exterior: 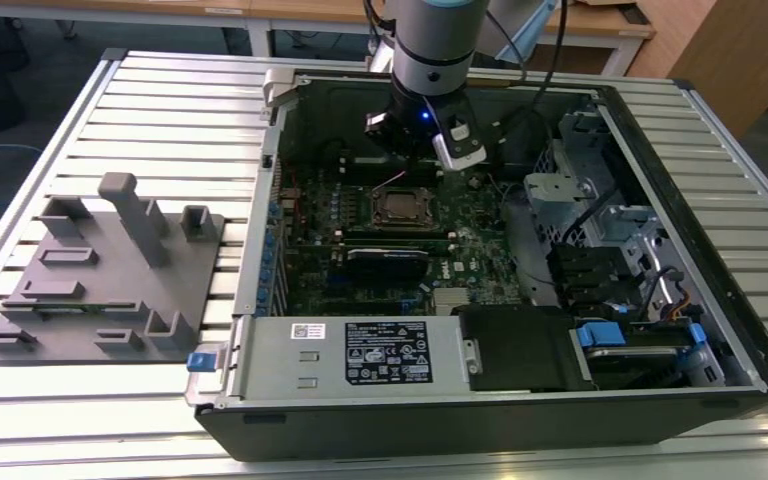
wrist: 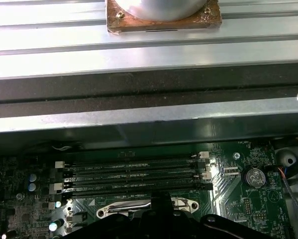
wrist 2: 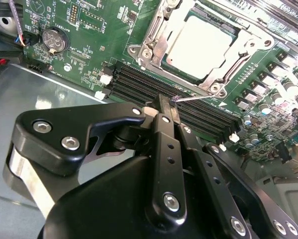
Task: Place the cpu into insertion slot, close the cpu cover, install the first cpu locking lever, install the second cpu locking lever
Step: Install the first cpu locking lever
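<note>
Exterior view: the gripper [exterior: 418, 150] hangs inside the open computer case [exterior: 491, 425], just above the insertion slot [exterior: 373, 210]; from this side I cannot tell how its fingers stand. Second wrist view makes this clear: the fingers [wrist 2: 163, 129] are closed together, their tip just beside the slot, at the end of a thin locking lever [wrist 2: 198, 97]. The cpu [wrist 2: 201, 42] lies in the slot, with the cpu cover [wrist 2: 157, 45] down around it. First wrist view adds the memory slots [wrist: 134, 174] beside the slot and a coin battery [wrist: 254, 176] farther from it.
</note>
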`<action>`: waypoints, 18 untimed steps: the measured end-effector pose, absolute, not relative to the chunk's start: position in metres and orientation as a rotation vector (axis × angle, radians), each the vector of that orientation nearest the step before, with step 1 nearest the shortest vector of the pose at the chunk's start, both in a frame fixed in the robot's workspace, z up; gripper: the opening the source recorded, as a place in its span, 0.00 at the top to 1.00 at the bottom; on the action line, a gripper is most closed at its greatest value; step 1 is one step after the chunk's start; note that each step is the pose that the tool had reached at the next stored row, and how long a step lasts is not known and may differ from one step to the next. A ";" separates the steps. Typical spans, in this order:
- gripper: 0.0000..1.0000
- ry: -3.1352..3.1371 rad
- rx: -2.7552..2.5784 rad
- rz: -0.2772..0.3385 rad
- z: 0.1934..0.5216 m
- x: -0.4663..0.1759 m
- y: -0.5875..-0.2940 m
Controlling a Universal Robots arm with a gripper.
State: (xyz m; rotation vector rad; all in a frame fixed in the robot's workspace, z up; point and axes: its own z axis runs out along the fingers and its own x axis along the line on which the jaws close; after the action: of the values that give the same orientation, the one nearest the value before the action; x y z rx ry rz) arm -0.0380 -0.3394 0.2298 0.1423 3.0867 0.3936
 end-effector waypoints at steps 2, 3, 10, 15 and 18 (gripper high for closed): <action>0.90 3.087 0.142 0.394 0.229 -0.038 -0.339; 0.90 3.087 0.142 0.394 0.229 -0.038 -0.339; 0.90 3.086 0.142 0.393 0.228 -0.038 -0.339; 0.90 3.086 0.142 0.394 0.227 -0.038 -0.339; 0.90 3.086 0.142 0.394 0.227 -0.038 -0.339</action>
State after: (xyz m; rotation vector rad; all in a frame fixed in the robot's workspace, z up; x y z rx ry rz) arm -0.0380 -0.3394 0.2268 0.1420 3.0858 0.3941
